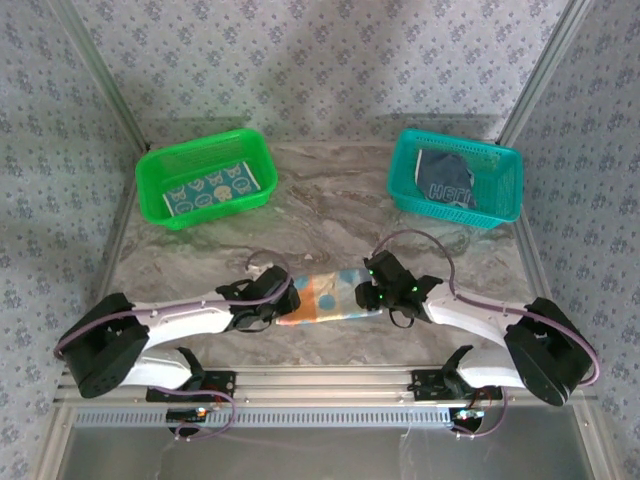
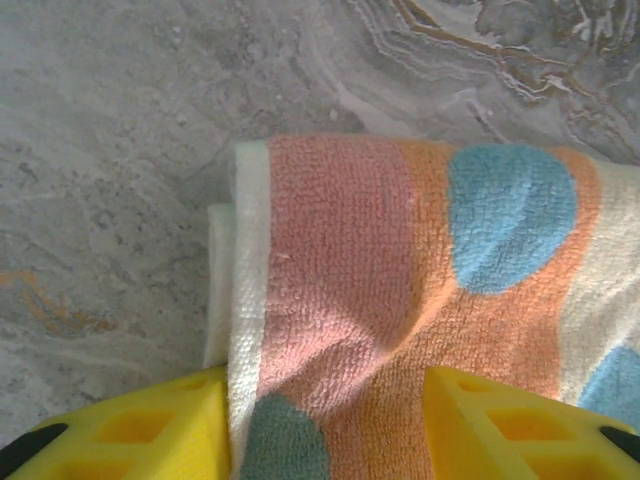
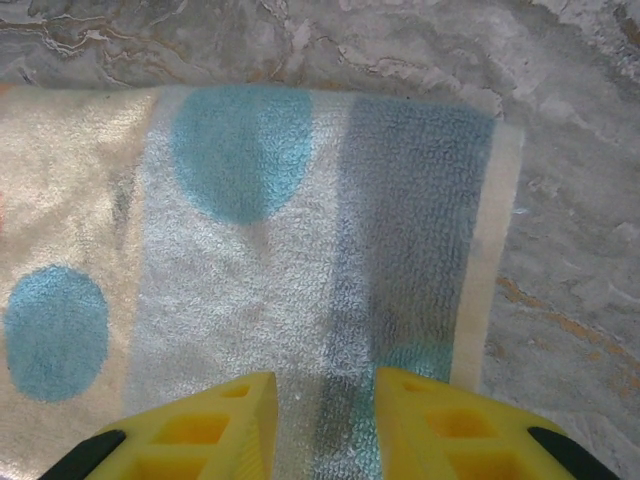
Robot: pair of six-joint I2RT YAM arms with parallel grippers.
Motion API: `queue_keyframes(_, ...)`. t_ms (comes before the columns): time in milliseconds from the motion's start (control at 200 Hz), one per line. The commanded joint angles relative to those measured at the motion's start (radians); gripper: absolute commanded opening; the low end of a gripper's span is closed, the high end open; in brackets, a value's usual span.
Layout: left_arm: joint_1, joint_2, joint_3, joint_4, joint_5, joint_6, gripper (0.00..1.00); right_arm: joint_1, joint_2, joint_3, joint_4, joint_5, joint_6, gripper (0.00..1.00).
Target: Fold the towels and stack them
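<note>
Folded terry towel (image 1: 325, 300) (image 2: 400, 250) (image 3: 300, 250), striped and dotted in blue, orange and cream, lies at the near centre of the marbled grey bench (image 1: 330, 210). Its ends are hidden under the left gripper (image 1: 283, 305) (image 2: 330, 430) and right gripper (image 1: 372, 295) (image 3: 325, 420). Each gripper's yellow jaws are part open over the cloth, tips cut off. Far left, a green mesh basket (image 1: 160, 195) holds a teal figured towel (image 1: 205, 190). Far right, a teal mesh basket (image 1: 500, 185) holds a dark slate-blue towel (image 1: 445, 175) with illegible lettering.
</note>
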Motion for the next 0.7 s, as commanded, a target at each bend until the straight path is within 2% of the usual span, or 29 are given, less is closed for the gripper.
queue_keyframes(0,-0.032,0.006,0.022,-0.07,-0.069,-0.042,0.51,0.005,-0.009,-0.004,0.003,0.003,-0.019,0.33)
queue_keyframes(235,-0.075,-0.05,0.045,-0.186,-0.178,-0.086,0.52,0.003,-0.017,-0.015,0.004,0.005,-0.014,0.33)
queue_keyframes(550,-0.082,0.027,0.024,-0.038,-0.126,-0.082,0.52,0.006,-0.02,-0.026,0.015,0.001,-0.003,0.34)
queue_keyframes(695,-0.092,0.074,0.029,-0.033,-0.126,-0.101,0.52,0.007,-0.027,-0.028,0.009,0.0,0.003,0.34)
